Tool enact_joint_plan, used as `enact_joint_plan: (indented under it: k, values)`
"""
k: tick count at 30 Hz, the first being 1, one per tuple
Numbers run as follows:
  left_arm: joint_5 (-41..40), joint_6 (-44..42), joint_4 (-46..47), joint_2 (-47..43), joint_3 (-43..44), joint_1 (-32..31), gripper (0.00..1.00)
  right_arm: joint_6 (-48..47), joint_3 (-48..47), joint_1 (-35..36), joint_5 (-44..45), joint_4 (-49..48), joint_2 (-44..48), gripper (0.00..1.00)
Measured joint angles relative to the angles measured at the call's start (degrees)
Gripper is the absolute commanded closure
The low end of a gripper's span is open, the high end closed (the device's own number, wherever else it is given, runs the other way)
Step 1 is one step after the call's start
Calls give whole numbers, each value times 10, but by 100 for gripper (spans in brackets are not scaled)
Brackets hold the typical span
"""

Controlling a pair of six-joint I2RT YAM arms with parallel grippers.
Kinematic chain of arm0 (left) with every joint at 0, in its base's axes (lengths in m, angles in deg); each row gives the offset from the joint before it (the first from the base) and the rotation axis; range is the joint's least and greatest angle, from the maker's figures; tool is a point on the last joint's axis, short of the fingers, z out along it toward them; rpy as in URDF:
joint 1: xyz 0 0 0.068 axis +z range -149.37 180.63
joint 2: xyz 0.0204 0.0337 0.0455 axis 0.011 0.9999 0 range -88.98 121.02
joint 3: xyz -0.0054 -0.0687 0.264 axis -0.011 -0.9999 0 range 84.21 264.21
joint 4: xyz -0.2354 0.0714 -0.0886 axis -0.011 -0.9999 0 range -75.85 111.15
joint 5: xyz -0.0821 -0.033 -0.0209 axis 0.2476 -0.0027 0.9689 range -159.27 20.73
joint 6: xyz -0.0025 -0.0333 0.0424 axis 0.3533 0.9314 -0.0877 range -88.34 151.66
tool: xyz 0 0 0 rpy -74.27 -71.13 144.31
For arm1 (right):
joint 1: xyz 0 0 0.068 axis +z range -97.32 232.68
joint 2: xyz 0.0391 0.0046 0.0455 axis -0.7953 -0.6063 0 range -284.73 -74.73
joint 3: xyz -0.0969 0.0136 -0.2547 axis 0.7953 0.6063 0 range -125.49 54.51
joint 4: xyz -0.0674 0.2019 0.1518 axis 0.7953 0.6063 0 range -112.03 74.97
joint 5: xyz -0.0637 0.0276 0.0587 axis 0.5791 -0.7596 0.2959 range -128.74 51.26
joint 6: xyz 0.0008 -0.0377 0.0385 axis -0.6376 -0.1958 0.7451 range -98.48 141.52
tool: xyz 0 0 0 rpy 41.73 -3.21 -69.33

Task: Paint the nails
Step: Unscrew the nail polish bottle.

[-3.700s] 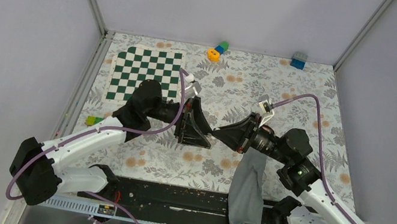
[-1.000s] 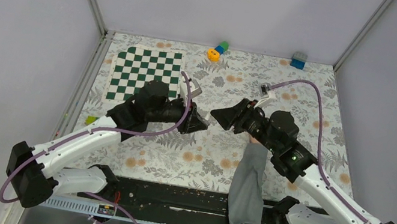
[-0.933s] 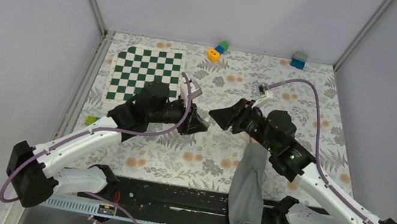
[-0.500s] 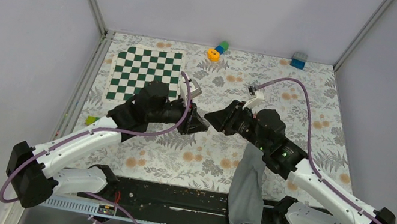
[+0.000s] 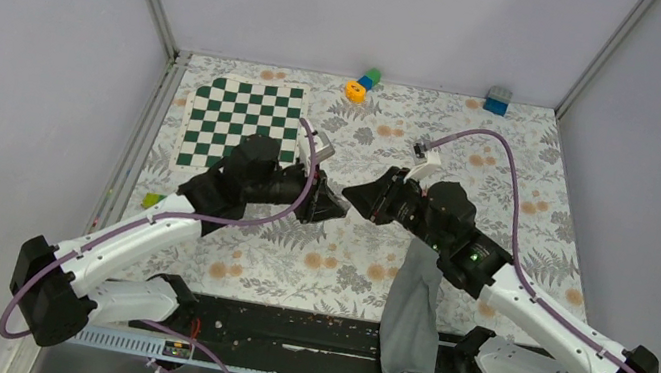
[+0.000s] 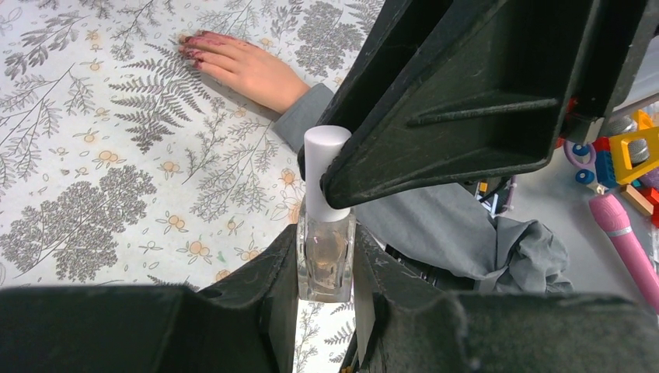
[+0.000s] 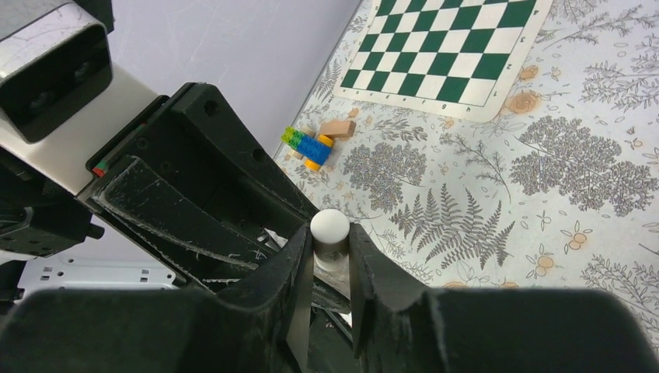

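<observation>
Underneath: floral tablecloth point(image 5: 517, 137) spreads beneath both grippers and carries everything else.
Chessboard mat point(image 5: 240, 126): lies behind the left gripper, toward the far left corner, well apart from the work and taking no part in it.
Grey sleeve point(image 5: 414, 302): runs from the near edge up under the right arm, so the person's hand ends up below that arm's wrist.
Left gripper point(image 6: 326, 245): clamped on the glass body of the nail polish bottle point(image 6: 326, 264), holding it upright above the cloth. This looks meant to steady the bottle so the cap can be worked.
Right gripper point(image 7: 329, 242): comes in opposite the left one, its jaws drawn narrow around the white cap point(image 6: 325, 151). The pads appear to touch the cap on both sides, and my reading is that it has the cap pinched.
Human hand point(image 6: 249, 66): lies flat, palm down, on the cloth beyond the bottle from the left gripper, fingers spread slightly and pointing away from the sleeve. It probably rests this way so each nail faces up.
Lego bricks point(image 7: 307, 145): a small stack on the cloth past the right gripper's tips, apart from everything.
Nails point(image 6: 192, 54): dark reddish tips at the finger ends, well clear of both grippers. They are too small to judge coverage.
Step in hand: likely unscrewing the cap to free the brush.
</observation>
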Motion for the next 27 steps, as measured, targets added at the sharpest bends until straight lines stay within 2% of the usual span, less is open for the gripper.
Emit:
enact_joint_plan:
  k: [5, 15, 27]
  values:
    - [28, 14, 34, -9, -15, 6, 100, -29, 1, 0, -17, -9, 11, 100]
    - [144, 60, 137, -27, -37, 12, 100, -95, 22, -1, -102, -62, 70, 100]
    - [298, 143, 269, -35, -58, 14, 100, -109, 42, -5, -271, -185, 79, 100]
